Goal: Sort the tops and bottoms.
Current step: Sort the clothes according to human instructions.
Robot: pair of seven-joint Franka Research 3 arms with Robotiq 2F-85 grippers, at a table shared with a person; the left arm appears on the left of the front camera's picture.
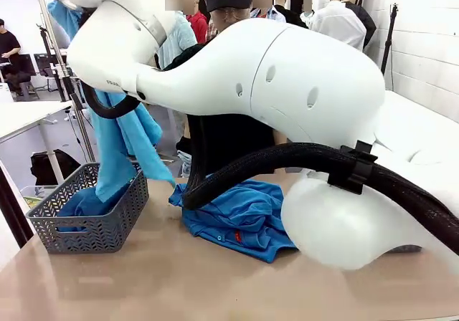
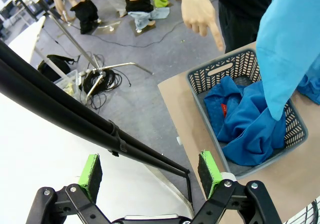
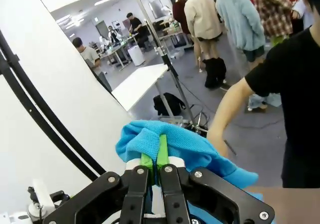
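My right hand [image 3: 156, 149] pinches a turquoise top [image 1: 118, 149] dangling into the grey basket [image 1: 90, 229]; my left hand [image 2: 150, 171] hangs spread wide.

Bright, even indoor light from ceiling strips [image 3: 105, 0] leaves only faint, soft shadows on the table [image 1: 179, 278] — the white arm [image 1: 287, 77] close to the front lens looks slightly soft and washed out, and both wrist views bow straight lines near their edges.

Turq top [image 1: 118, 149] dangles; blue tops [image 1: 244, 215] heaped
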